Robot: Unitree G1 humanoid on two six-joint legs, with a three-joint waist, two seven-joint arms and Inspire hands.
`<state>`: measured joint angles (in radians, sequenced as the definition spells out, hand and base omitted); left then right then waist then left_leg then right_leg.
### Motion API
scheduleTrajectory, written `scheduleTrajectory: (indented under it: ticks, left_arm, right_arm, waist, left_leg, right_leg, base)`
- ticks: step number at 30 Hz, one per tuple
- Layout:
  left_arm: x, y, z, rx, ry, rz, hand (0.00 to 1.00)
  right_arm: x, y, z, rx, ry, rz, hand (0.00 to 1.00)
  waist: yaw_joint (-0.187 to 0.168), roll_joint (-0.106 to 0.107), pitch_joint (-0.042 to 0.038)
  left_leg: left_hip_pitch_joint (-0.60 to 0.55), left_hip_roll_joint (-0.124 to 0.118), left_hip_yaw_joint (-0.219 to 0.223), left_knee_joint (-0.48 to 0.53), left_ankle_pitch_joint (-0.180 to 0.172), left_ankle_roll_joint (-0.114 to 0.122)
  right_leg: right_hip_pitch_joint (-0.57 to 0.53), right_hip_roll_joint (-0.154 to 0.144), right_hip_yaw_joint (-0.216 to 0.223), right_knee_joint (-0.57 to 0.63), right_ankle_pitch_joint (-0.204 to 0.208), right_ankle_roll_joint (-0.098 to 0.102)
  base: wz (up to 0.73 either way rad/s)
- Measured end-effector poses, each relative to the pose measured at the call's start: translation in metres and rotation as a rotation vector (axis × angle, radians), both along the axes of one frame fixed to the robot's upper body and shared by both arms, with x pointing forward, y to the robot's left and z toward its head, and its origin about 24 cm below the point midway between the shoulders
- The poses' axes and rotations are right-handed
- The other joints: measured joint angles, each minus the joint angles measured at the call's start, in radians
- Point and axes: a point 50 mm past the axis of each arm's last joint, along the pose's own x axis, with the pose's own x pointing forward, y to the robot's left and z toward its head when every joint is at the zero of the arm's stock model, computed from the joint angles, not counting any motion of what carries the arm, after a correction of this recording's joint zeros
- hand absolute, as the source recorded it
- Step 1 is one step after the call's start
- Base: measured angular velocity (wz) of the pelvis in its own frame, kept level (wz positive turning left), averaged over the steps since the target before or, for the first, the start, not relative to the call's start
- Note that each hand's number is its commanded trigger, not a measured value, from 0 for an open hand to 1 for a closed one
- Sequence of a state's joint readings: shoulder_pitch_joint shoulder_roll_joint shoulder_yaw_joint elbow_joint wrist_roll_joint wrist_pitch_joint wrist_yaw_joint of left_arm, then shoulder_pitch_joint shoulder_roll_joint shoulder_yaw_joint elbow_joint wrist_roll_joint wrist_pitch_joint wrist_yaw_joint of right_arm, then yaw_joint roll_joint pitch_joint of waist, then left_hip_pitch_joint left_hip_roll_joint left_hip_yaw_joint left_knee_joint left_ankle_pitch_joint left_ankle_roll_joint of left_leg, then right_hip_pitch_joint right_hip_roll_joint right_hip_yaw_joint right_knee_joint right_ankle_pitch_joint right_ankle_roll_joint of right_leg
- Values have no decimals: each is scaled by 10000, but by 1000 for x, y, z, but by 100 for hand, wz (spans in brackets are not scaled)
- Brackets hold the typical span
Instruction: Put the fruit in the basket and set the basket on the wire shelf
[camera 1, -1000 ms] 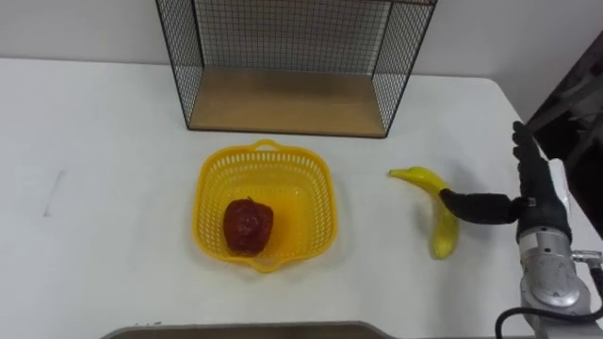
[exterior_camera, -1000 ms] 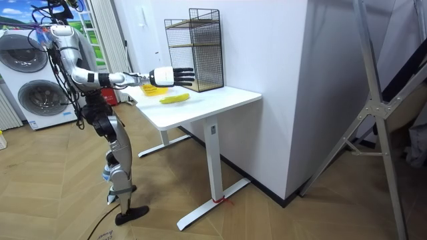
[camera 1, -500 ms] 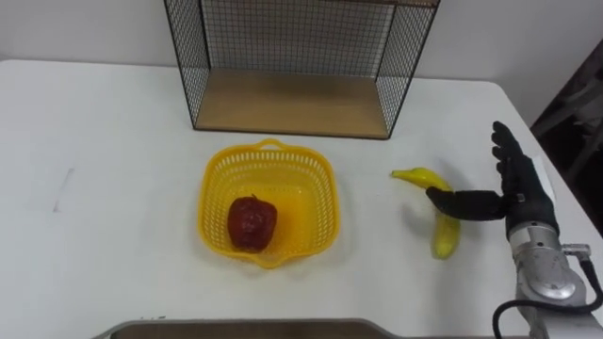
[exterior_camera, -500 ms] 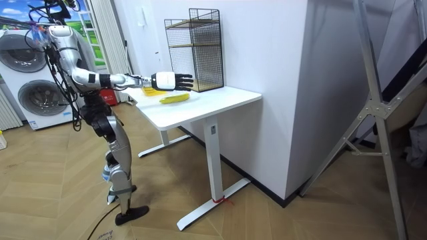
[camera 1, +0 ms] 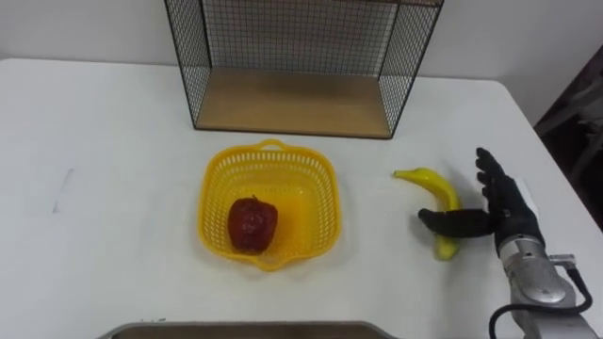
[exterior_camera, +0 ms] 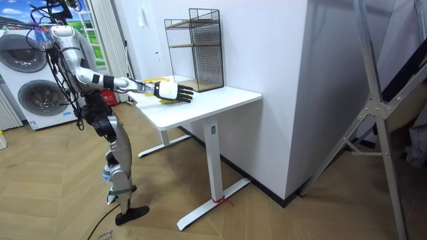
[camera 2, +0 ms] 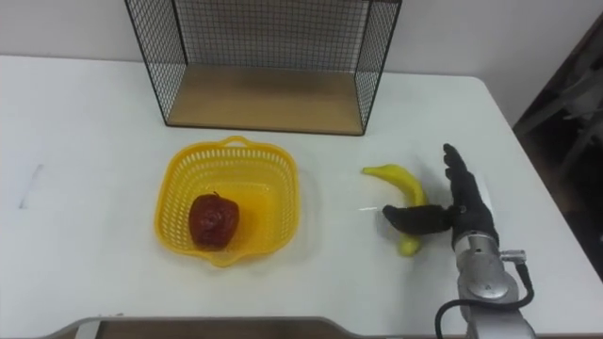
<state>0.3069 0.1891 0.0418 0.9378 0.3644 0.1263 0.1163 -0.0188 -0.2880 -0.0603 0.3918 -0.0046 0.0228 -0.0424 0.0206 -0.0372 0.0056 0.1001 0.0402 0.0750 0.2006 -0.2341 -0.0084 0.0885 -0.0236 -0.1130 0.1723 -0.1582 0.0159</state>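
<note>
Right hand [camera 1: 512, 213] has dropped to the banana [camera 1: 435, 183], thumb across it, fingers straight, no grip yet. Apple [camera 1: 252, 224] already in the basket [camera 1: 268, 148]; banana grab next.

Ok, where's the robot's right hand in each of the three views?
Left eye view: right hand at lower right, thumb across the banana.
Right eye view: the hand lower right, nearer centre.
Room view: the hand left of centre, over the table.
Shared landmark: the wire shelf beyond the hand.
</note>
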Motion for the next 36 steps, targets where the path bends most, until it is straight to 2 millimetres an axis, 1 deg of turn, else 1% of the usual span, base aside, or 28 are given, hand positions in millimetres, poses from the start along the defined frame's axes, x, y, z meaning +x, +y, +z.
scheduleTrajectory:
  ticks: [1,3,4,6,8,9,10,11,15,16,18,22,25,30,36]
  left_arm:
    - [-2,2,0,34,95,133,0]
    - [-7,2,-1,52,363,270,0]
    - [-6,3,-1,37,464,296,0]
    - [-9,4,-2,-14,649,364,0]
    - [-11,4,-2,-61,772,397,0]
    - [-12,4,-2,-120,826,443,0]
    - [-11,4,-2,-136,832,460,0]
    - [-11,4,-2,-152,856,498,0]
    - [-12,5,-2,-184,949,600,0]
    - [-12,5,-2,-243,960,601,0]
    - [-11,5,-2,-301,960,590,0]
    - [-9,5,-1,-294,878,567,0]
    - [-2,5,-1,-293,712,518,0]
    - [3,7,0,-217,503,657,0]
    - [2,7,-1,-204,530,677,0]
  right_arm:
    - [0,-2,-2,3,149,47,0]
    - [0,-5,-5,-44,368,185,0]
    - [-1,-8,-9,-154,580,287,0]
    - [1,-9,-13,-386,905,481,0]
    - [1,-9,-17,-612,1214,601,0]
    - [2,-10,-18,-725,1324,651,5]
    - [3,-10,-18,-802,1386,679,83]
    - [4,-10,-19,-890,1465,713,100]
    - [4,-12,-21,-1145,1728,766,100]
    - [4,-15,-22,-1353,1802,680,100]
    - [4,-21,-21,-1586,1847,461,100]
    - [3,-29,-21,-2045,2000,154,100]
    - [2,-35,-20,-2289,2049,-101,100]
    - [0,-36,-21,-2278,2152,-251,100]
    - [-1,-35,-22,-2261,2194,-250,100]
  waist:
    - [1,8,5]
    - [-43,-21,-11]
    - [-124,-69,-47]
    - [-128,-127,-81]
    - [-119,-163,-75]
    - [-108,-180,-94]
    - [-107,-189,-93]
    - [-107,-198,-93]
    - [-114,-264,-128]
    - [-96,-291,-149]
    - [-53,-312,-161]
    - [29,-315,-161]
    - [119,-330,-154]
    - [132,-322,-155]
    - [134,-302,-151]
  left_leg:
    - [-1,0,-44,-2,0,0]
    - [-1,-2,-138,-11,-1,-1]
    - [13,-16,-221,-9,-2,-1]
    - [43,-18,-260,27,-2,-2]
    - [143,-27,-302,49,-2,-2]
    - [176,-40,-334,74,-3,-3]
    - [173,-49,-357,94,-3,-3]
    - [166,-56,-378,137,-3,-2]
    - [169,-75,-463,212,-4,-1]
    - [182,-75,-478,217,-5,0]
    - [202,-72,-477,211,-6,0]
    - [307,-68,-468,194,-6,0]
    - [327,-65,-466,136,-8,-2]
    - [360,-51,-466,36,-8,-3]
    - [417,-47,-451,-10,-8,-3]
  right_leg:
    - [8,3,-21,1,0,0]
    - [65,4,-59,0,1,-1]
    - [120,-10,-136,-6,1,-1]
    - [194,-14,-196,-9,1,-1]
    - [319,-25,-239,-26,1,-1]
    - [378,-30,-247,-56,-1,0]
    - [385,-35,-260,-66,-1,1]
    - [383,-39,-266,-81,-2,1]
    - [466,-40,-292,-147,-1,1]
    - [494,-35,-290,-190,-1,1]
    - [519,-29,-285,-192,-1,0]
    - [594,-24,-283,-196,-2,1]
    - [658,-19,-282,-219,-3,3]
    - [670,-6,-281,-217,-3,2]
    - [700,-2,-273,-194,-2,2]
  base:
    - [5]
    - [11]
    - [17]
    - [12]
    - [7]
    - [7]
    - [7]
    - [7]
    - [5]
    - [6]
    - [0]
    - [0]
    - [0]
    - [0]
    - [0]
